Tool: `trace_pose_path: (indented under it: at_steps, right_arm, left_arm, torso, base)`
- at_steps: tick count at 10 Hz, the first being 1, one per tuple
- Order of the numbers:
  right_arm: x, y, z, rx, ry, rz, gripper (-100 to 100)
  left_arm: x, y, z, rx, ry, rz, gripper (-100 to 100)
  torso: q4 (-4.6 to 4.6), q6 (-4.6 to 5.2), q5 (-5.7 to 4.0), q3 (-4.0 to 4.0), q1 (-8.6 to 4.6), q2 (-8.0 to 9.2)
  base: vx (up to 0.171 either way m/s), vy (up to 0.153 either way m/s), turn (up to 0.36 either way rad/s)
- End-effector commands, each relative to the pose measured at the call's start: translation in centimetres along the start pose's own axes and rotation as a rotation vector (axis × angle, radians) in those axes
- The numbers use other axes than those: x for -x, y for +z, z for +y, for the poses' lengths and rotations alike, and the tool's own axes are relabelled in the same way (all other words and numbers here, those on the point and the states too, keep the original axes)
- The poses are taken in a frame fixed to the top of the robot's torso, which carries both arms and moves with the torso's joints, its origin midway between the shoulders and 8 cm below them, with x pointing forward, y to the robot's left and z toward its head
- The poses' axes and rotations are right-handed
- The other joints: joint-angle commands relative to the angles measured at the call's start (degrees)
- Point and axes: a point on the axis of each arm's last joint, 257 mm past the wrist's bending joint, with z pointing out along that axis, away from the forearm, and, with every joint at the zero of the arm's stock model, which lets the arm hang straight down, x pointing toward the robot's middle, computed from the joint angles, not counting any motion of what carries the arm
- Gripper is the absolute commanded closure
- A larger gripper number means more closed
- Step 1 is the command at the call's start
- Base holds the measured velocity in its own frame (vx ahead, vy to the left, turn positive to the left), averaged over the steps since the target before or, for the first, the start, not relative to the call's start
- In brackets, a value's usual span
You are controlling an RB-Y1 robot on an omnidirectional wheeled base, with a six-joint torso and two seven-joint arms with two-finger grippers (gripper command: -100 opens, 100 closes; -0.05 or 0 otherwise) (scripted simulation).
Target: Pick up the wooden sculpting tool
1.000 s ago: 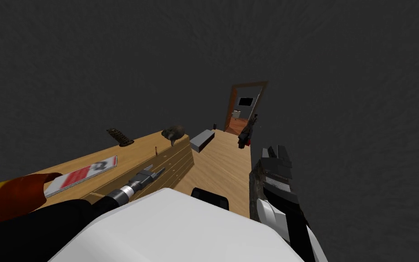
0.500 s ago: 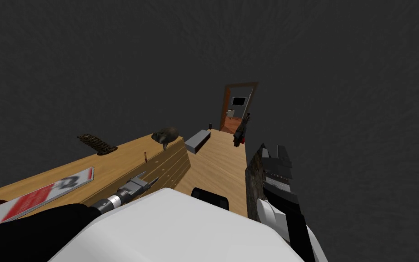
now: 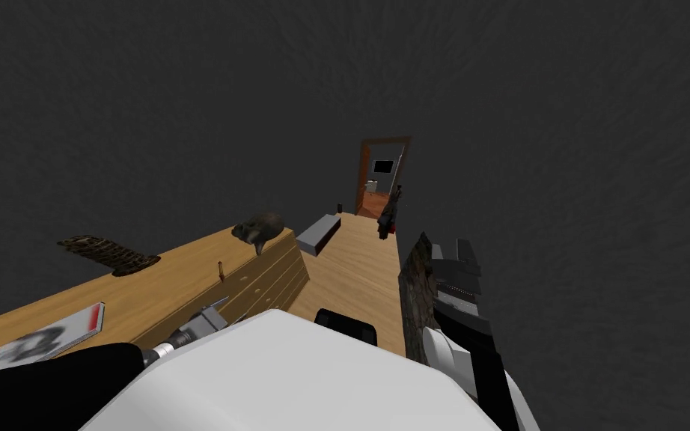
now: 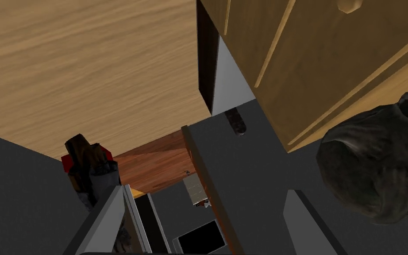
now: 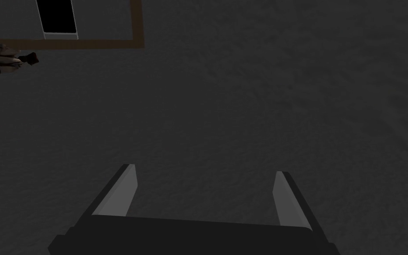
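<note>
while my left gripper (image 4: 205,191) hangs spread at the front edge of the dresser (image 3: 179,278), the wooden sculpting tool (image 3: 221,270) stands on top just beyond — approach step; next i must lift and close around it.

The dresser (image 3: 179,277) and floor (image 3: 358,262) show light, matt wood grain. The dark lump (image 3: 260,227) on the dresser looks rough, stony.
</note>
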Motion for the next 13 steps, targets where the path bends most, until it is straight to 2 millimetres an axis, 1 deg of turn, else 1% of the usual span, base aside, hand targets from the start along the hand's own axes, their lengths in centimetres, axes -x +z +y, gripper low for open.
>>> trace_pose_path:
  at_steps: [1, 2, 3, 4, 5, 6, 7, 8, 9, 10, 11, 12, 13]
  right_arm:
    - [0.0, 0.0, 0.0, 0.000, 0.000, 0.000, 0]
    - [0.0, 0.0, 0.0, 0.000, 0.000, 0.000, 0]
    - [0.0, 0.0, 0.0, 0.000, 0.000, 0.000, 0]
    - [0.0, 0.0, 0.0, 0.000, 0.000, 0.000, 0]
    - [0.0, 0.0, 0.0, 0.000, 0.000, 0.000, 0]
    - [0.0, 0.0, 0.0, 0.000, 0.000, 0.000, 0]
    - [0.0, 0.0, 0.0, 0.000, 0.000, 0.000, 0]
    - [0.0, 0.0, 0.0, 0.000, 0.000, 0.000, 0]
    - [0.0, 0.0, 0.0, 0.000, 0.000, 0.000, 0]
    - [0.0, 0.0, 0.0, 0.000, 0.000, 0.000, 0]
    - [0.0, 0.0, 0.0, 0.000, 0.000, 0.000, 0]
    - [0.0, 0.0, 0.0, 0.000, 0.000, 0.000, 0]
    - [0.0, 0.0, 0.0, 0.000, 0.000, 0.000, 0]
  left_arm:
    - [-2.1, -1.0, -0.2, -0.030, 0.112, 0.075, -100]
    - [-2.7, -1.6, -0.4, -0.038, 0.137, 0.093, -100]
    - [-4.3, -2.3, -0.7, -0.068, 0.214, 0.141, -100]
    - [-5.0, -3.1, -0.9, -0.078, 0.240, 0.162, -100]
    - [-6.6, -4.1, -1.2, -0.114, 0.317, 0.212, -100]
    - [-7.2, -4.7, -1.4, -0.123, 0.341, 0.227, -100]
    - [-8.8, -5.9, -1.7, -0.164, 0.416, 0.274, -100]
    - [-9.1, -6.4, -1.9, -0.173, 0.436, 0.285, -100]
    - [-10.6, -7.6, -2.2, -0.217, 0.510, 0.327, -100]
    - [-10.9, -8.1, -2.3, -0.226, 0.525, 0.337, -100]
    - [-12.2, -9.4, -2.6, -0.272, 0.600, 0.372, -100]
    - [-12.5, -9.9, -2.7, -0.281, 0.609, 0.382, -100]
    - [-13.9, -11.6, -3.1, -0.335, 0.683, 0.422, -100]
  torso:
    - [0.00, 0.00, 0.00, 0.00, 0.00, 0.00]
    - [-0.01, 0.06, -0.01, -0.01, -0.03, -0.02]
    - [0.00, -0.01, -0.02, 0.00, -0.03, 0.00]
    - [-0.01, 0.03, -0.01, -0.02, -0.01, -0.05]
    - [-0.01, -0.01, 0.00, -0.02, 0.00, -0.03]
    - [-0.01, 0.04, 0.01, -0.04, 0.08, -0.06]
    - [-0.01, -0.01, 0.02, -0.03, 0.06, -0.05]
    - [-0.01, 0.04, 0.02, -0.03, 0.12, -0.06]
    - [0.00, -0.02, 0.03, -0.01, 0.08, -0.03]
    - [-0.01, 0.01, 0.03, -0.03, 0.11, -0.05]
    - [-0.01, -0.01, 0.02, -0.02, 0.06, -0.04]
    - [-0.01, 0.01, 0.02, -0.04, 0.09, -0.07]
    - [0.00, -0.02, 0.02, -0.02, 0.06, -0.04]
  base:
    - [0.055, 0.026, -0.287]
    - [0.048, 0.035, -0.142]
    - [0.065, 0.043, -0.211]
    - [0.058, 0.050, -0.139]
    - [0.064, 0.070, -0.256]
    - [0.056, 0.066, -0.120]
    - [0.059, 0.076, -0.234]
    - [0.047, 0.073, -0.131]
    - [0.059, 0.078, -0.173]
    - [0.050, 0.067, -0.135]
    - [0.058, 0.078, -0.202]
    - [0.044, 0.072, -0.102]
    - [0.046, 0.093, -0.187]
